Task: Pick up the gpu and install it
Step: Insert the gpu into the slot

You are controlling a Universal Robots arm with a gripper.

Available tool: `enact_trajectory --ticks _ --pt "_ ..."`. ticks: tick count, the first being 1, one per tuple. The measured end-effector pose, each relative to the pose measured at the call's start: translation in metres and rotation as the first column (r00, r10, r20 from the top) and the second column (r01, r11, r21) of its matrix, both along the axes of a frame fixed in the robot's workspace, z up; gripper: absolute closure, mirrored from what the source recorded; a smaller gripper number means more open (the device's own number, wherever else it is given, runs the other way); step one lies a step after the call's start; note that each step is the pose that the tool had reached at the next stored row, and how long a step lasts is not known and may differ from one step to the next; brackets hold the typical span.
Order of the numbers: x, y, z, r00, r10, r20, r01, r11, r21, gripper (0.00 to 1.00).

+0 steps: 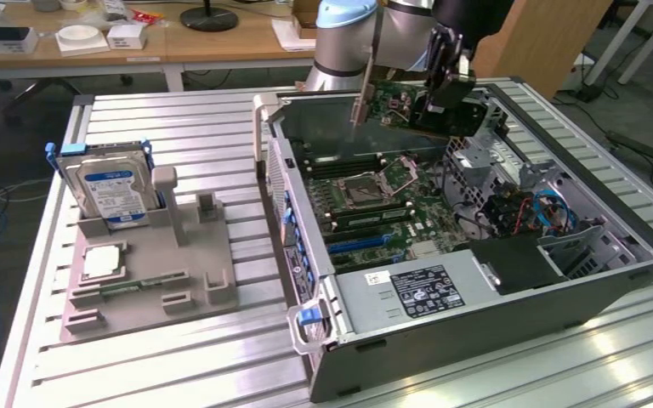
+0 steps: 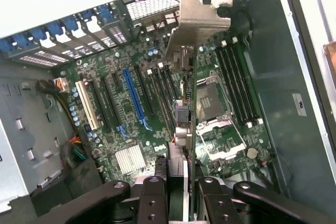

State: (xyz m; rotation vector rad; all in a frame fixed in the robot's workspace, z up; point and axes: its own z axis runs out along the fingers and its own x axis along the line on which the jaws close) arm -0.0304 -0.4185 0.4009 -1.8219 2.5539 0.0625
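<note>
One grey worktop (image 1: 167, 365) made of metal strips is carrying everything. Nearest on it, toward the exterior view's left, a grey holder (image 1: 190, 255) is lying flat, with a small green memory stick (image 1: 145, 283) resting in its near part. Further back in the holder, a silver hard drive (image 1: 109, 191) with a blue and white label is standing on its edge.

Just beside the holder, toward the exterior view's right, a big computer case (image 1: 599, 289) is lying on its side with its lid off. A grey power box (image 1: 411, 293) is sitting at the case's near end, and the green motherboard (image 1: 377, 204) is lying behind it.

Above the far end of the case, the end effector (image 1: 445, 89) is hanging from the arm (image 1: 349, 25) and pinching the gpu (image 1: 400, 100). The gpu is hanging in the air over the motherboard, with its silver bracket (image 1: 360, 85) pointing toward the exterior view's left.

In the wrist view, the end effector (image 2: 180, 184) is squeezing the near edge of the gpu (image 2: 182, 114) between its black fingers (image 2: 153, 195), so the card is reaching straight away from it. Under the card, long slots, one of them a blue slot (image 2: 134, 95), are lying to one side and a square chip socket (image 2: 210, 103) to the other.

Far behind the arm, a wooden worktop (image 1: 190, 42) is holding small boxes.
</note>
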Motion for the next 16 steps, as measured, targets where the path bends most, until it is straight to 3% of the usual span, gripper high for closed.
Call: enact_trajectory --ticks 9,16 --pt "0.0000 0.0000 0.0000 0.9954 0.096 0.0000 -0.096 0.9954 0.0000 0.73" --pt "0.0000 0.0000 0.0000 0.9822 0.188 0.0000 -0.188 0.9822 0.0002 0.73"
